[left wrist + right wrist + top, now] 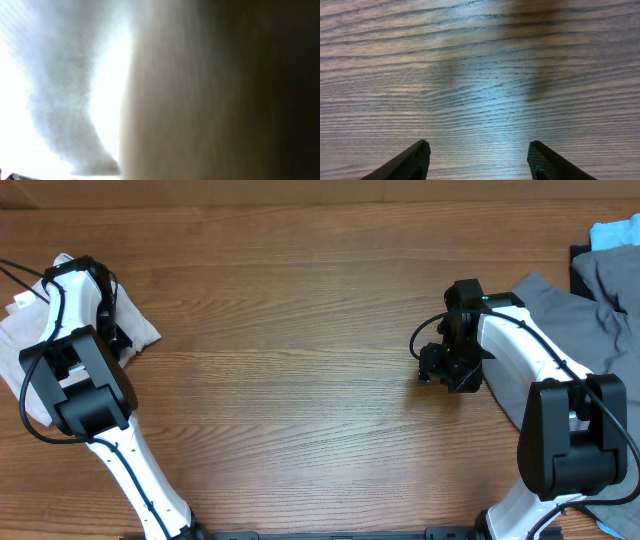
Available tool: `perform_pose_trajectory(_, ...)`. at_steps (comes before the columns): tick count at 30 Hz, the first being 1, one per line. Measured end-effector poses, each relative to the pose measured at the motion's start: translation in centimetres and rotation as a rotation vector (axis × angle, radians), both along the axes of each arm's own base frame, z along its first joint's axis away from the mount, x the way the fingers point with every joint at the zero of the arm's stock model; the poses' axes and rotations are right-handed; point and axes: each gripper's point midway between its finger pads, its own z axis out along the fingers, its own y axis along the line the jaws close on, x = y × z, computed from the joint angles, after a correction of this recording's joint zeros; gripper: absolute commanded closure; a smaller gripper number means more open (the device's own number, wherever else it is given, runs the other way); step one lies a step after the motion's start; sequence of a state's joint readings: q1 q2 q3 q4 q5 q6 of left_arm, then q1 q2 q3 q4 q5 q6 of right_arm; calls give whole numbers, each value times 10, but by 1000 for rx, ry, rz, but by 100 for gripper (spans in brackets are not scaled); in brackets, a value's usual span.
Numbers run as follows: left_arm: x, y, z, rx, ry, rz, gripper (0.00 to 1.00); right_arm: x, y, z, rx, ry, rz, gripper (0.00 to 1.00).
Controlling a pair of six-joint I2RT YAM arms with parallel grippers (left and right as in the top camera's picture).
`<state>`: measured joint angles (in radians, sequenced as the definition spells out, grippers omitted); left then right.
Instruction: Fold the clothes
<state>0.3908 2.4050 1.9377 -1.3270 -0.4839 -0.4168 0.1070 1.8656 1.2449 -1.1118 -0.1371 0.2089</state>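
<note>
Overhead: left gripper (115, 330), closed, sits on the cream shorts (30, 320) at the table's (280, 330) left edge; right gripper (432, 365) is over wood, beside a grey garment (600, 310).
Left wrist: blurred pale fabric only; whether it is gripped cannot be told.
Right wrist: fingers (415, 162) spread wide, holding nothing.

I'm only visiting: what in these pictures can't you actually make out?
Pale cloth, overhead: mostly under the left arm and cut off by the left edge, so its shape is unreadable.
Left wrist view: only blur, with cloth too close to the lens.
Grey garment and blue garment, overhead: cut off by the right edge, the grey one partly under the right arm.
</note>
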Motion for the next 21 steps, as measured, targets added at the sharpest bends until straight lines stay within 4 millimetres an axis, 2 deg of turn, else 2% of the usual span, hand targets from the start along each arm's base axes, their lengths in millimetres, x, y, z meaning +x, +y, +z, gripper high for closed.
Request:
perform_pose_trajectory(8,2,16,2,58,-16,5,93,0,0,0,0,-1,0,33)
perform_pose_trajectory(14,-1,18,4,42,-27,23,93,0,0,0,0,-1,0,34)
perform_pose_trajectory(17,2,15,15,35,-59,26,93,0,0,0,0,-1,0,34)
perform_pose_trajectory(21,12,3,49,9,-162,23,93,3,0,0,1,-12,-1,34)
